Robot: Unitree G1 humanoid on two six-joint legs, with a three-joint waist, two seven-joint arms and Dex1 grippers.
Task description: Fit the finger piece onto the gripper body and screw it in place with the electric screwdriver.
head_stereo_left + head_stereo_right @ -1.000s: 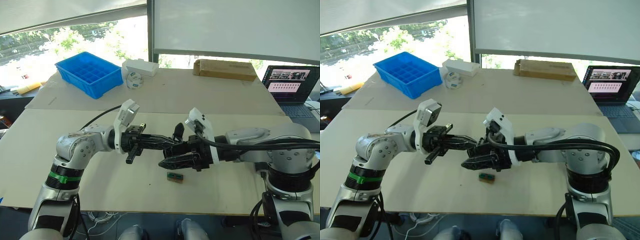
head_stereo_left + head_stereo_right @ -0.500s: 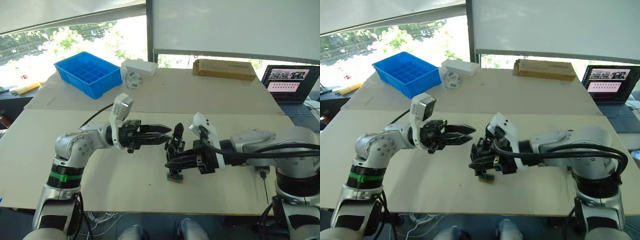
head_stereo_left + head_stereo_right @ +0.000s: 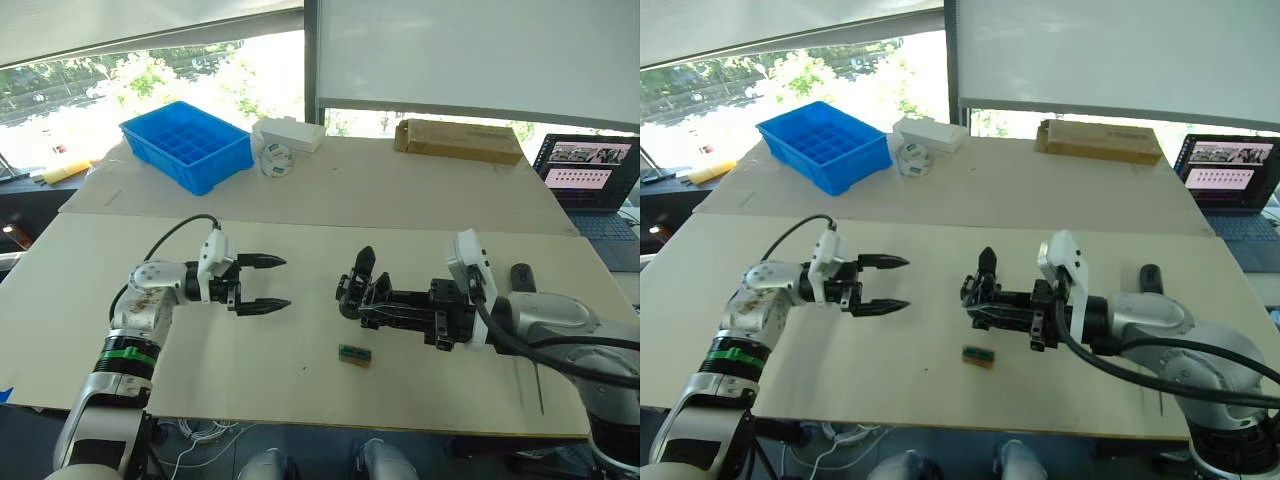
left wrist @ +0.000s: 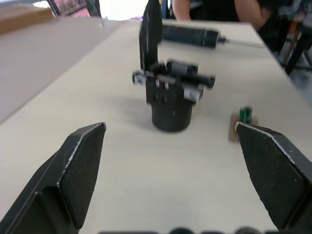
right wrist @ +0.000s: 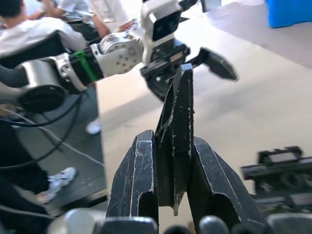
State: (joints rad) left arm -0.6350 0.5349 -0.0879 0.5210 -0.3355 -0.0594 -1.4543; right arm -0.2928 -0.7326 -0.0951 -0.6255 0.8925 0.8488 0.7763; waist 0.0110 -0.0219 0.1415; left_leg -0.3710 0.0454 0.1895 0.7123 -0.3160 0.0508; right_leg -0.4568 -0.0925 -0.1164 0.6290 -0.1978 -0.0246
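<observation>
My right gripper (image 5: 171,139) is shut on the finger piece (image 5: 175,112), a black tapered piece whose point sticks out past the fingertips toward my left arm. The gripper body (image 3: 357,290) stands on the table just beside those fingers, its one pointed finger (image 4: 151,34) sticking up. Well to its left, my left gripper (image 3: 284,283) hangs open and holds nothing. The electric screwdriver (image 4: 187,35) lies on the table well to the right of the gripper body, partly under my right arm, with its rounded end (image 3: 520,275) showing.
A small green-brown block (image 3: 353,354) lies near the front edge. At the back stand a blue tray (image 3: 187,146), a white box (image 3: 290,133), a tape roll (image 3: 272,160), a cardboard box (image 3: 458,140) and a laptop (image 3: 590,165). People (image 5: 24,29) sit beyond the table's left end.
The finger piece passed from my left gripper to my right one. The left gripper opened and drew back to the left. The right gripper shut on the piece and pulled back to the right.
</observation>
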